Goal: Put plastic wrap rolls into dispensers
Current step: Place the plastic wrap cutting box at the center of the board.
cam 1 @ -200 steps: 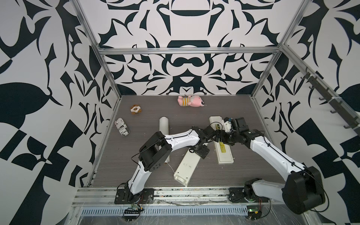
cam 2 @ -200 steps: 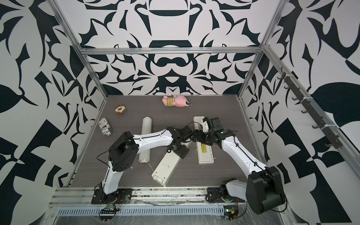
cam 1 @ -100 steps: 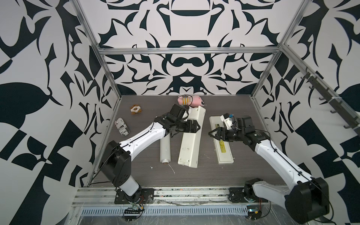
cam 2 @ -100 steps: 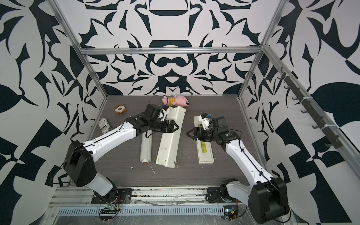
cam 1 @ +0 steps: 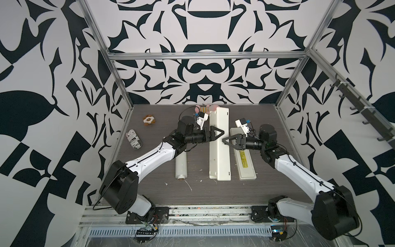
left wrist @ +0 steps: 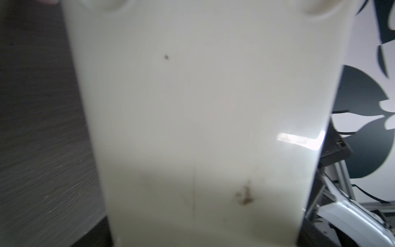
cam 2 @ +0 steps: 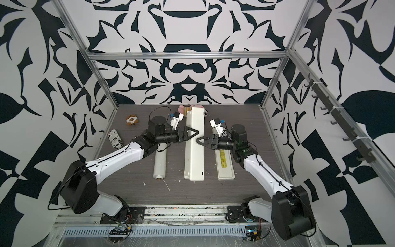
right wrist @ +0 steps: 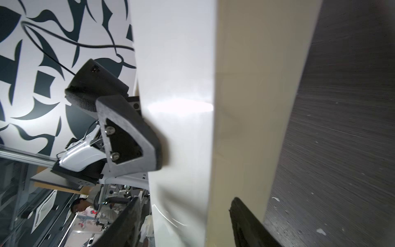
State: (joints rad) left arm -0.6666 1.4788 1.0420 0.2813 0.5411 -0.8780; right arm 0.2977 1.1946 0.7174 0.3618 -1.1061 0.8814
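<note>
Plastic wrap roll: lies flat on the table, outside any box, with its core stub at the near end. The left arm crosses over its far end.

Plain dispenser: lies parallel to the roll on its right, apart from it, near end on the table.

Labelled dispenser: flat, just right of the plain one, yellow strip up.

Left gripper: pinches the plain dispenser at mid-length. One finger lies flat on the broad face; its partner is hidden.

Right gripper: jaws spread, straddling the same box's right edge. One finger is beside the cream side, and a gap shows at the other.

Farther back: a newsprint cylinder, a brown-white toy and a pink plush.
</note>
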